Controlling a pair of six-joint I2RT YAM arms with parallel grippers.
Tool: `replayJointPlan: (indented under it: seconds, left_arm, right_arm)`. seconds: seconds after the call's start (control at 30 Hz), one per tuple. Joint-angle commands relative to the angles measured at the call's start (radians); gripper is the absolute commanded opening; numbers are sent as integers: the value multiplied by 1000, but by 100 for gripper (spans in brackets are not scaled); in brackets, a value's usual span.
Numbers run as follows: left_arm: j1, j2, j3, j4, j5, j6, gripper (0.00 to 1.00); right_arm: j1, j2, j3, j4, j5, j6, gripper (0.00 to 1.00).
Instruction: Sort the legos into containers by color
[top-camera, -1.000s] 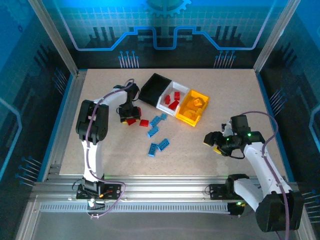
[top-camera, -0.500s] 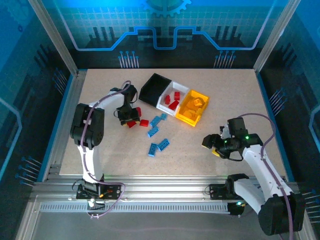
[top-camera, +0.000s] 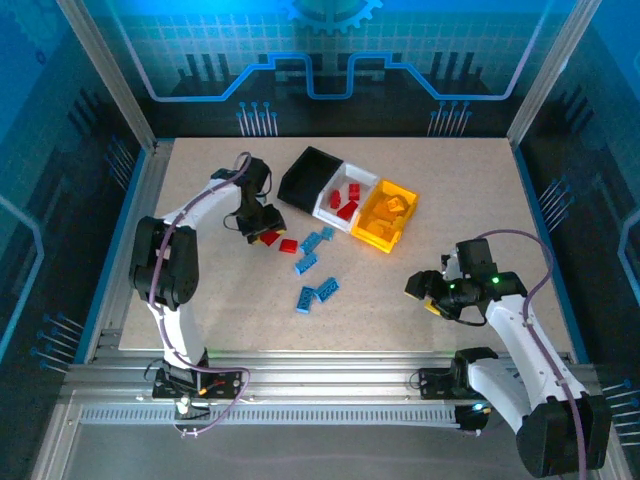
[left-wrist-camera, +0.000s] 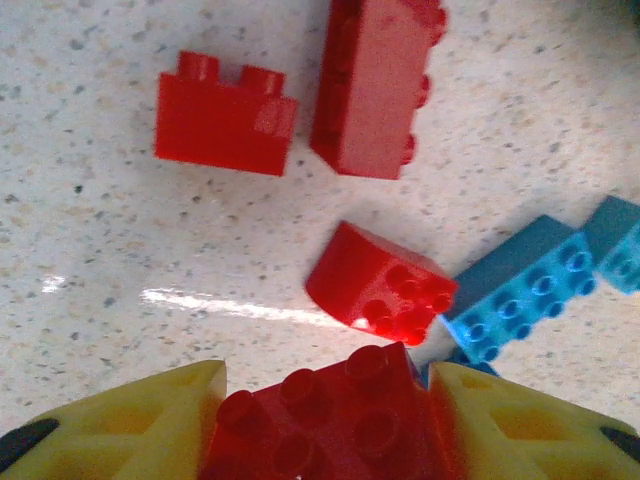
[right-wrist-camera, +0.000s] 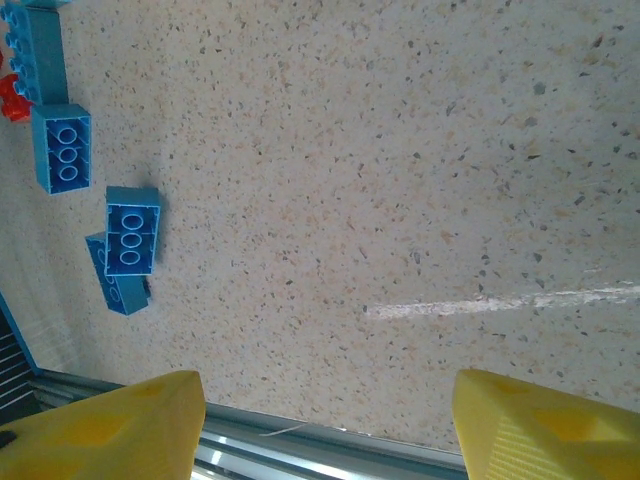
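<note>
The left gripper was seen clamped on a red brick, which was pinched between the two yellow fingers. Just beyond the fingertips a second red brick was seen lying tilted on the table, with a blue brick just beside it. Farther out, two more red bricks were found lying close together. In the top view this gripper was placed towards the table's far left, just beside the black bin. The three joined bins were set slanting near the middle of the far edge: the white bin was seen to hold red bricks, and the yellow-orange bin to hold yellow-orange pieces. Loose blue bricks were scattered between the bins and the near edge. The right gripper was held with its fingers apart and nothing between them, towards the near right of the table, well apart from the bins; a few blue bricks were seen off to one side of it.
</note>
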Motion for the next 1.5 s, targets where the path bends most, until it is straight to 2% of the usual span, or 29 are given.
replayJointPlan:
  seconds: [0.0, 0.67, 1.1, 1.47]
  left_arm:
    - [-21, -11, 60, -19, 64, -51, 51]
    - [-134, 123, 365, -81, 124, -145, 51]
    - [-168, 283, 628, -96, 173, -209, 51]
    - [-185, 371, 734, -72, 183, -253, 51]
  right_arm:
    - [15, -14, 19, -37, 14, -6, 68]
    - [14, -120, -37, -70, 26, -1, 68]
    - [13, -97, -85, -22, 10, -3, 68]
    - [-2, -26, -54, -4, 5, -37, 68]
